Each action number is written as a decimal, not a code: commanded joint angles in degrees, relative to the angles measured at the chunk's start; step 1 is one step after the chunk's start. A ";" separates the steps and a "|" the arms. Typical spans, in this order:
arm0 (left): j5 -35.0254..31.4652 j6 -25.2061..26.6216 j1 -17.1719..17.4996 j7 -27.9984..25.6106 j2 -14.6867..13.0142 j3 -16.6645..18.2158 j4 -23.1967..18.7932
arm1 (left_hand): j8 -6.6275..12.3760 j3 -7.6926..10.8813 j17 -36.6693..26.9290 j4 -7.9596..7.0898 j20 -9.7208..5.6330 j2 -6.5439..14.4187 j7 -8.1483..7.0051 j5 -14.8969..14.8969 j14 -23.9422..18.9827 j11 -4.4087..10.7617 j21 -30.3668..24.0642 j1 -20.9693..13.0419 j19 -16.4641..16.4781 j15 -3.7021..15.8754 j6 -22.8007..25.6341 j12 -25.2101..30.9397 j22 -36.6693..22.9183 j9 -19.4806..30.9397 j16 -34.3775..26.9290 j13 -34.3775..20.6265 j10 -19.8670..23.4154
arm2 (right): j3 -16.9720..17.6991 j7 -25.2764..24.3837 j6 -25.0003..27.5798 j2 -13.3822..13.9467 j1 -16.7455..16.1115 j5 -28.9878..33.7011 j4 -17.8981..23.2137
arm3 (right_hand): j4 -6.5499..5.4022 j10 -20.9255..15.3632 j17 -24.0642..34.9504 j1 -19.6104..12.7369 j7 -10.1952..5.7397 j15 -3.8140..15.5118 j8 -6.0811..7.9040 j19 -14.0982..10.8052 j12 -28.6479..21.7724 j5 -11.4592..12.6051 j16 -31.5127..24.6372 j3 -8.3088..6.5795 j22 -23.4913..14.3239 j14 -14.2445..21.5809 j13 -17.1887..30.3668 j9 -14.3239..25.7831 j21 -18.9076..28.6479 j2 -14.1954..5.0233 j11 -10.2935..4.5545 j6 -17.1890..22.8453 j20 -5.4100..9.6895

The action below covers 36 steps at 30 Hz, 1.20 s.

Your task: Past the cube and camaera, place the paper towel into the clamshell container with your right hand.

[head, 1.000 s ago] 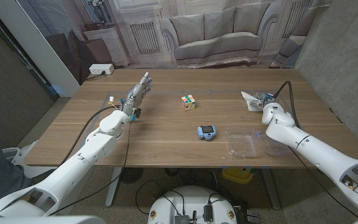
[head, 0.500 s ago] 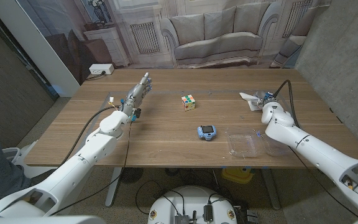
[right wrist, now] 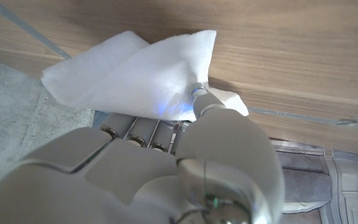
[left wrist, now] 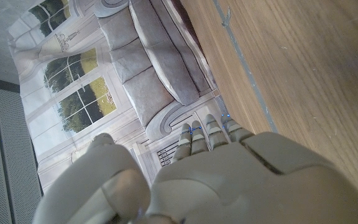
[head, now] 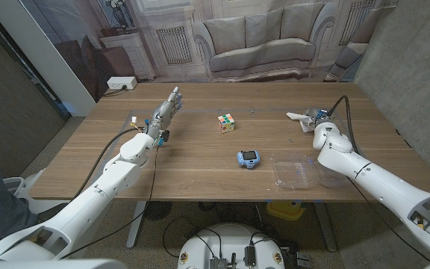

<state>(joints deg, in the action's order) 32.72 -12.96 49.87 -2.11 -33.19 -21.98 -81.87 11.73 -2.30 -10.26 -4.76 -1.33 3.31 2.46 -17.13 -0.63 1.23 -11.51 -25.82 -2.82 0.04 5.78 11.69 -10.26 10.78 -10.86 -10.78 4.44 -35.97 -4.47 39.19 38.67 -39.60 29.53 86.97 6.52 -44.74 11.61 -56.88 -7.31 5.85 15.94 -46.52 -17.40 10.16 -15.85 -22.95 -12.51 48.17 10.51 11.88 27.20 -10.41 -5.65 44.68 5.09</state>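
The white paper towel (head: 297, 116) (right wrist: 129, 71) is at the far right of the table, pinched by my right hand (head: 316, 121) (right wrist: 166, 168); in the right wrist view the thumb (right wrist: 211, 115) presses on the towel against the fingers beneath it. The clear clamshell container (head: 294, 172) lies open near the front edge, nearer to me than that hand. A multicoloured cube (head: 226, 122) stands mid-table, and a small blue toy camera (head: 248, 158) lies left of the container. My left hand (head: 166, 110) (left wrist: 229, 180) holds nothing, its fingers stretched out toward the far left of the table.
The wooden table (head: 200, 161) has bare surface between the cube and the right hand. A tape line (left wrist: 241, 56) runs along the far edge. A backdrop printed with a sofa (head: 263, 41) stands behind the table. A white power strip (head: 121, 83) lies on the table's far left corner.
My right hand has shifted slightly toward the far side and left with the paper towel, which now sits a little higher. The left arm has not moved.
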 commanded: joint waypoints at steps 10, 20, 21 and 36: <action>-0.16 0.29 -0.28 -0.10 -0.39 0.18 -0.61 | -0.16 -0.54 -0.21 -0.05 -0.15 0.41 -0.02 0.29 -0.09 0.27 0.07 -0.13 -0.19 0.05 0.47 0.01 -0.11 0.10 0.07 -0.25 0.12 | 1.69 -3.13 0.57 1.08 -1.81 0.47 4.17 | -2.05 -2.06 0.07 1.58 -0.31 7.22 0.70 -0.02 -0.03 -0.20 0.52 -0.23 -0.11 1.21 0.22 0.47 1.03 -0.26 -0.78 3.56 7.22; -0.05 0.23 -0.58 0.19 -0.12 0.04 -0.08 | -0.16 -0.63 -0.21 -0.05 -0.18 0.45 0.04 0.32 -0.01 0.23 0.07 -0.16 -0.22 0.02 0.49 -0.02 -0.11 0.10 0.10 -0.25 0.06 | 2.67 -4.09 0.87 1.63 -3.01 -0.28 6.59 | -1.97 -2.25 -0.01 1.31 -0.14 7.23 0.52 0.11 0.21 -0.18 0.90 -0.50 -0.08 1.07 0.21 0.54 1.17 -0.09 -0.72 3.68 7.23; -0.04 0.25 -0.58 0.22 -0.12 0.04 -0.08 | -0.17 -0.64 -0.21 -0.05 -0.20 0.46 0.01 0.32 -0.02 0.26 0.06 -0.17 -0.19 0.05 0.48 -0.02 -0.11 0.10 0.09 -0.25 0.06 | 2.96 -4.25 0.92 1.79 -3.34 -0.47 7.11 | -1.97 -2.25 -0.01 1.30 -0.16 7.22 0.51 0.12 0.22 -0.18 0.93 -0.51 -0.08 1.05 0.21 0.55 1.17 -0.08 -0.72 3.69 7.23; -0.53 1.36 -0.89 0.23 -0.91 -0.15 -1.27 | -0.17 -0.78 -0.21 -0.05 -0.26 0.53 0.05 0.35 -0.10 0.29 0.05 -0.23 -0.22 0.05 0.51 0.00 -0.11 0.10 0.06 -0.25 0.11 | 5.81 -7.68 -0.14 4.05 -7.51 -2.33 11.96 | -1.99 -2.62 -0.06 1.12 -0.26 7.22 0.34 0.46 0.56 -0.17 1.43 -0.80 -0.04 0.88 0.21 0.64 1.33 0.10 -0.74 4.16 7.20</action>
<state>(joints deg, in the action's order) 32.48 -12.19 49.42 -2.03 -33.80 -21.87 -82.76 11.73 -2.78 -10.26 -4.75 -1.33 3.55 2.46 -17.13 -0.63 1.23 -11.51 -26.07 -2.81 0.04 5.78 11.69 -10.26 10.78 -10.86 -10.78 4.44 -32.06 -9.93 39.81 41.18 -44.26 28.38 95.49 4.58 -46.97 11.45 -55.68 -7.48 6.36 16.33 -46.29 -16.93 10.17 -14.60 -23.17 -12.51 48.88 10.51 12.40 28.19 -10.40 -6.46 48.33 5.33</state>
